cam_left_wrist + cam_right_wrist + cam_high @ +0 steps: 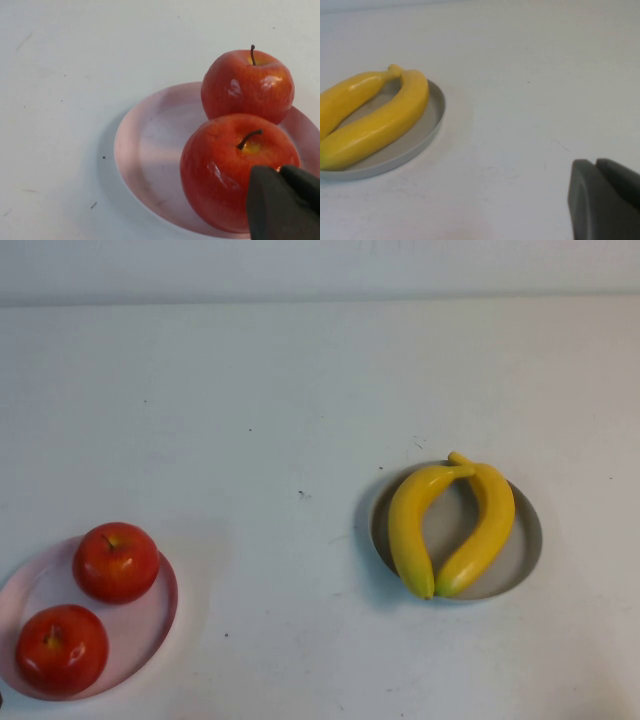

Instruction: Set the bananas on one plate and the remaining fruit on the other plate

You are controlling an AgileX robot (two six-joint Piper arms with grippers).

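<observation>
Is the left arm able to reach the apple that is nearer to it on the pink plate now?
Probably yes. The left hand sits right beside the nearer apple on the pink plate, and nothing stands between them. The right hand is away, near the bananas.

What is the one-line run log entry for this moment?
yellow bananas on grey plate | red apples on pink plate | left claw, right claw shut
</observation>
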